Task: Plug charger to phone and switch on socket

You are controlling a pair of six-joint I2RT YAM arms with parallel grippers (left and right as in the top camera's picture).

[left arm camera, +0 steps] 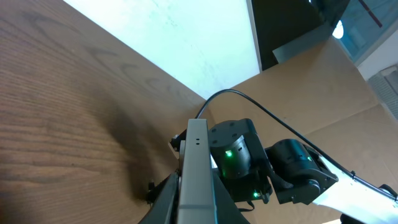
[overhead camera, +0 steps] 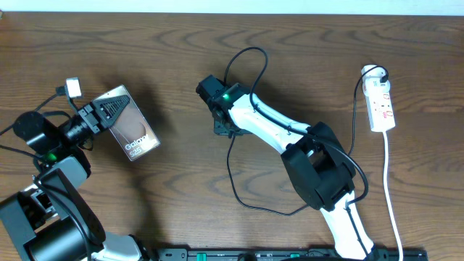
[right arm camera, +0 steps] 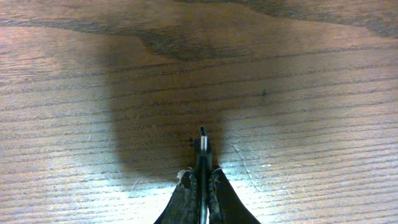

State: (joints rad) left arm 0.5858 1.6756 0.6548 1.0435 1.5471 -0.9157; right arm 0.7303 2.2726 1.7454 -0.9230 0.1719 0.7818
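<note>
At the middle left of the wooden table (overhead camera: 181, 43), the left gripper (overhead camera: 110, 109) is clenched on 1 end of the phone (overhead camera: 134, 134). The phone's "Galaxy" lettering faces the overhead camera, and the phone casts a dark shadow on the wood beside it. It is held up clear of the table. From the left wrist, the phone (left arm camera: 196, 174) shows edge-on as a thin grey slab between the 2 fingers.

At mid-table, well apart from the phone, the right gripper (overhead camera: 221, 127) points down at the wood and grasps the charger (overhead camera: 230, 170) close to its free end. The right wrist view shows the 2 fingers (right arm camera: 186, 193) pressed tight on the small plug tip (right arm camera: 203, 140), which sticks out just above the tabletop.

The thin black cable runs from the gripper, drops toward the near edge, then climbs right to the power strip (overhead camera: 381, 101). The strip lies at the far right, and its white cord (overhead camera: 391, 196) trails back toward the near edge.
</note>
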